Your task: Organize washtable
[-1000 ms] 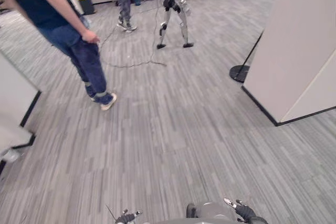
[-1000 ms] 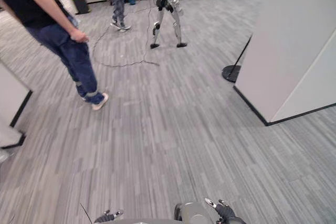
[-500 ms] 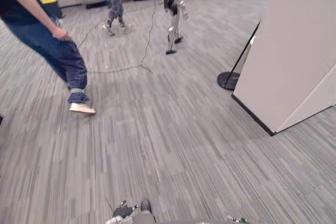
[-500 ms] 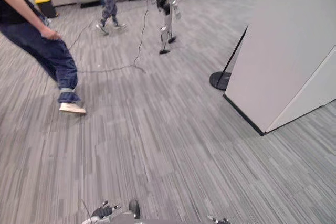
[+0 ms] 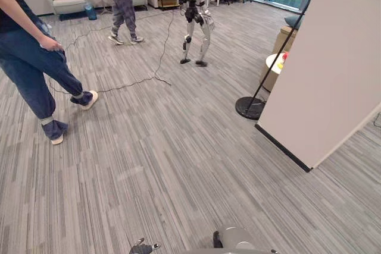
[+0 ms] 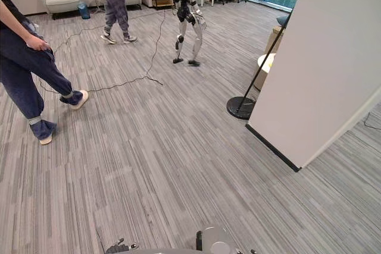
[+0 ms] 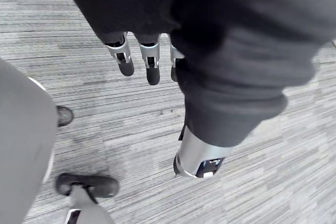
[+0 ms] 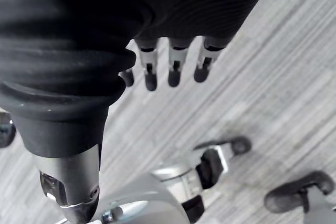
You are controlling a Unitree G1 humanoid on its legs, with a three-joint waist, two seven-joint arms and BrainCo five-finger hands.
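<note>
Grey striped carpet [image 5: 178, 165] runs across an open room. On the right of the frame is a white partition [image 5: 333, 57], with a black stand base [image 5: 249, 108] just beside its left edge. At the left edge a person in jeans [image 5: 30, 69] is mid-step. Another person [image 5: 122, 7] walks at upper left, and a second humanoid [image 5: 195, 19] stands at top centre. Over the carpet the left hand [image 7: 152, 64] and right hand [image 8: 175, 69] hang, fingers straight and relaxed, holding nothing. Where the washtable is cannot be told.
</note>
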